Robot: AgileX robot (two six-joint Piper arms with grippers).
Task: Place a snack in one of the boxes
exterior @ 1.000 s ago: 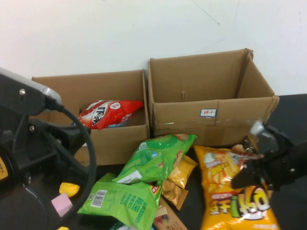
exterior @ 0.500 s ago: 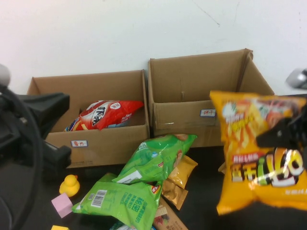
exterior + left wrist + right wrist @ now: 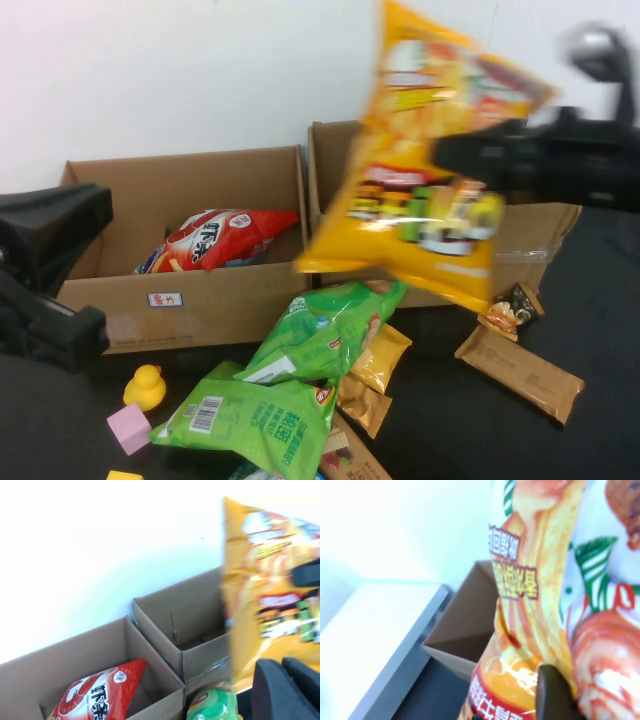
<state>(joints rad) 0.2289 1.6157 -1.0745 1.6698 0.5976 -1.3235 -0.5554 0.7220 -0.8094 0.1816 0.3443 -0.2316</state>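
A large yellow chip bag (image 3: 430,170) hangs in the air in front of and above the right cardboard box (image 3: 340,180). My right gripper (image 3: 462,155) reaches in from the right and is shut on this snack. In the right wrist view one dark finger (image 3: 552,695) presses against the bag (image 3: 535,605). The left cardboard box (image 3: 200,300) holds a red snack bag (image 3: 225,238). At the left edge my left gripper (image 3: 60,270) is shut and holds nothing. Its closed fingers (image 3: 285,690) show in the left wrist view, apart from the yellow bag (image 3: 265,595).
Two green snack bags (image 3: 320,335) (image 3: 250,420) and orange-brown packets (image 3: 375,370) lie in front of the boxes. A flat brown packet (image 3: 520,370) and a small dark one (image 3: 510,308) lie at the right. A yellow duck (image 3: 145,385) and a pink cube (image 3: 128,428) sit front left.
My right gripper has lifted the yellow bag off the table and carried it up and leftward to the right box. The left arm has drawn back to the left.
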